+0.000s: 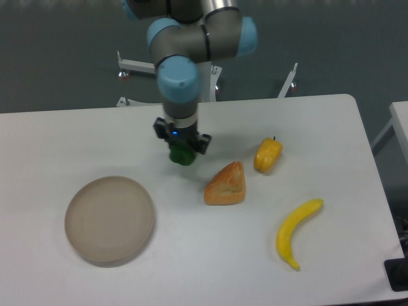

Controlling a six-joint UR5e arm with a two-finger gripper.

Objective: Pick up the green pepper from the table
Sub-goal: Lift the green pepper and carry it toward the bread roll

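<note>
The green pepper [182,155] is a small dark-green lump directly under my gripper [182,148], at the middle back of the white table [210,268]. The gripper points straight down and its body covers the pepper's top. Only the pepper's lower part shows below the fingers. The fingers show on either side of the pepper, but I cannot tell how wide they stand or whether they touch it. I cannot tell whether the pepper rests on the table or is lifted.
A round beige plate [109,220] lies at the front left. A brown bread wedge [226,184] lies just right of the pepper. A yellow-orange pepper [268,155] and a banana [297,232] lie further right.
</note>
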